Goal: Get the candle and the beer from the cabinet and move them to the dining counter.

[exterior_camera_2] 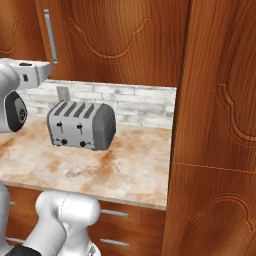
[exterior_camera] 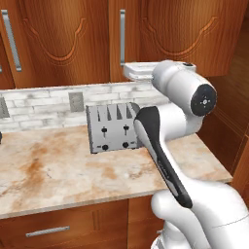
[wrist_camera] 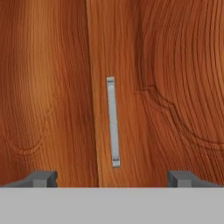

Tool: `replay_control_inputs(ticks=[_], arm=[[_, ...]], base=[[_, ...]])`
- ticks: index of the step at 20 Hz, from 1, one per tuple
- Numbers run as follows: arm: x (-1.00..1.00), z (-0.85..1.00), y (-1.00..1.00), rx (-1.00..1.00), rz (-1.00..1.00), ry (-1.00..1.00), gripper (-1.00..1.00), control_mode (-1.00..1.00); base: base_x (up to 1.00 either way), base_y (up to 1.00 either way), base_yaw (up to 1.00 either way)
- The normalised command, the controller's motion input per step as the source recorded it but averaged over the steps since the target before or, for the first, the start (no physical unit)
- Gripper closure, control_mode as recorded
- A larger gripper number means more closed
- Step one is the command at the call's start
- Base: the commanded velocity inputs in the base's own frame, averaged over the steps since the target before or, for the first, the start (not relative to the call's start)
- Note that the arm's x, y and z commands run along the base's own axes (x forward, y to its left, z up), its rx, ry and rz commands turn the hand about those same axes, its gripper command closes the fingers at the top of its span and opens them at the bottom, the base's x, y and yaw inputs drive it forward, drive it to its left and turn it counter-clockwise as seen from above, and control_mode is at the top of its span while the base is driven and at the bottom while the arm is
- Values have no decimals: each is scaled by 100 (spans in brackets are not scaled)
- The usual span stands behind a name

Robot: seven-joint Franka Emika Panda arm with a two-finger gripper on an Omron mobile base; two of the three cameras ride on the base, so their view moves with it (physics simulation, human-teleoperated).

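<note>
The cabinet is a reddish-brown upper wall unit, and its carved doors are closed. The candle and the beer are hidden, and the dining counter is out of view. In the hand view my gripper is open and empty. Its two fingertips stand wide apart on either side of a vertical silver handle on the right-hand door, just right of the door seam and a short way ahead. My white hand is held level below that handle, pointing at the cabinet front.
A silver four-slot toaster stands on the narrow marble counter against the brick backsplash, under my raised arm. A tall wooden panel closes off the right side. Drawer fronts sit below the counter.
</note>
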Motion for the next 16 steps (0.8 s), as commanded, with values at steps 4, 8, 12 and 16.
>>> replay_control_inputs(ticks=[4,8,12,16], arm=[[36,3,1,0,0,-16,-100,-100],[25,5,0,-2,-7,-7,-100,-100],[35,9,0,-1,-7,-9,-100,-100],[38,2,5,0,-1,-12,-100,-100]], base=[[0,0,0],[0,0,0],[0,0,0],[0,0,0]])
